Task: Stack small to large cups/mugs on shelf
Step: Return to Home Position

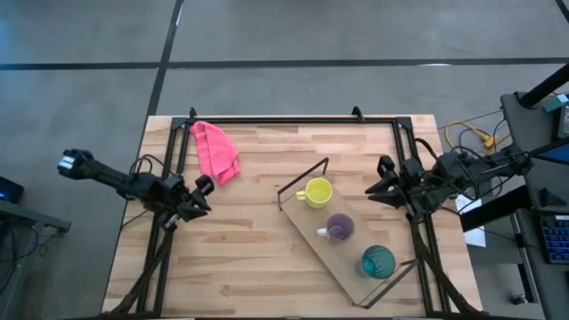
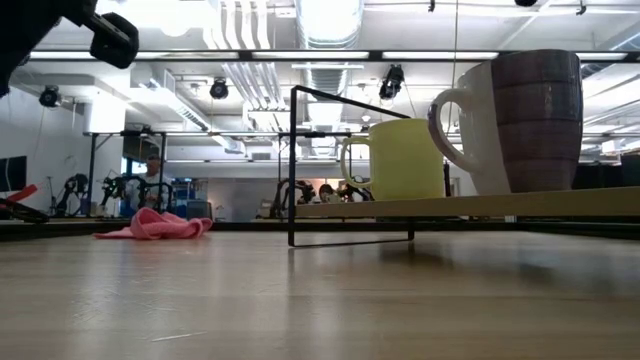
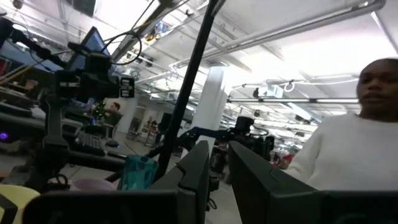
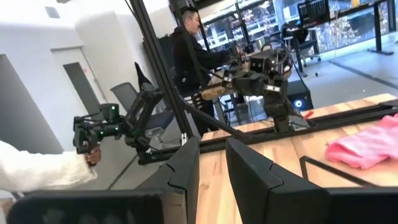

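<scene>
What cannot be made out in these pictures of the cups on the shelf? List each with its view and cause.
Teal cup: missing from the low view, past its right edge or behind the purple mug.
Shelf: low view, right end cut by the edge.
Yellow mug: left wrist view, blurred and cut by the bottom corner.
Pink cloth: right wrist view, cut by the picture edge.
</scene>
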{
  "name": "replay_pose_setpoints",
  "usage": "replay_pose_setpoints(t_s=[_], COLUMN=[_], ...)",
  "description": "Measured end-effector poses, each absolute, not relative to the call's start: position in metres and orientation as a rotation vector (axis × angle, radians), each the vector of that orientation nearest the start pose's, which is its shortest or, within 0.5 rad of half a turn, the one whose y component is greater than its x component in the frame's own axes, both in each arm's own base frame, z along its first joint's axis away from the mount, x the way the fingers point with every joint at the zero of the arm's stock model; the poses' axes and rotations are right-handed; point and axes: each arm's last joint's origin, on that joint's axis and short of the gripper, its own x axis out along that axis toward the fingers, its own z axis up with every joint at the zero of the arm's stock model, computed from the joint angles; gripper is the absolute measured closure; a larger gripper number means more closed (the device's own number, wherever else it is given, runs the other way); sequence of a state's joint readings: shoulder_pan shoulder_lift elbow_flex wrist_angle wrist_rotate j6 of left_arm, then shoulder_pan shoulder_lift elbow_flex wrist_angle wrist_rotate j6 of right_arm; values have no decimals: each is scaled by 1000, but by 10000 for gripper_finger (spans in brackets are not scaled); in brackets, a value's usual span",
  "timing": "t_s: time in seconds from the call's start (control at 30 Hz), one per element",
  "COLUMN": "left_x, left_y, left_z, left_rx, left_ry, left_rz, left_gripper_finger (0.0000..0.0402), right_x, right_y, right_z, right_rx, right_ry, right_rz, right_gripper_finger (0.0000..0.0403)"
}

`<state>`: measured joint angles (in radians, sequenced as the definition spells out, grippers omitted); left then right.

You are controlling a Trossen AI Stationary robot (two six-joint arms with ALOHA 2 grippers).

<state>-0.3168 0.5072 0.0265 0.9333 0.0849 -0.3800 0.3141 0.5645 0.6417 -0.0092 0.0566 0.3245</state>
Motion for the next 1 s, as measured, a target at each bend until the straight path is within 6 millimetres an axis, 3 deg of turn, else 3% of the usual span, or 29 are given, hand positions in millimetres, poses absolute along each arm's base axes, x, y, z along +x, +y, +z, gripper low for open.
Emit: replay_pose_setpoints(t_s=[0.27,0.53,1.0], left_x=[119,116,106], left_y=[-27,-22,-21], left_z=[210,210,205], left_rx=[-493,-521,-523], left_ry=[-278,-269,-248], left_rz=[-550,-547,-544], left_gripper_finger=[354,354,354], right_x=[125,96,78], right_y=[39,31,25], right_z=[329,329,289], right_rx=[274,297,316], right_ry=[-38,-77,-139], right_rz=[268,314,323], right_gripper_finger=[327,326,324])
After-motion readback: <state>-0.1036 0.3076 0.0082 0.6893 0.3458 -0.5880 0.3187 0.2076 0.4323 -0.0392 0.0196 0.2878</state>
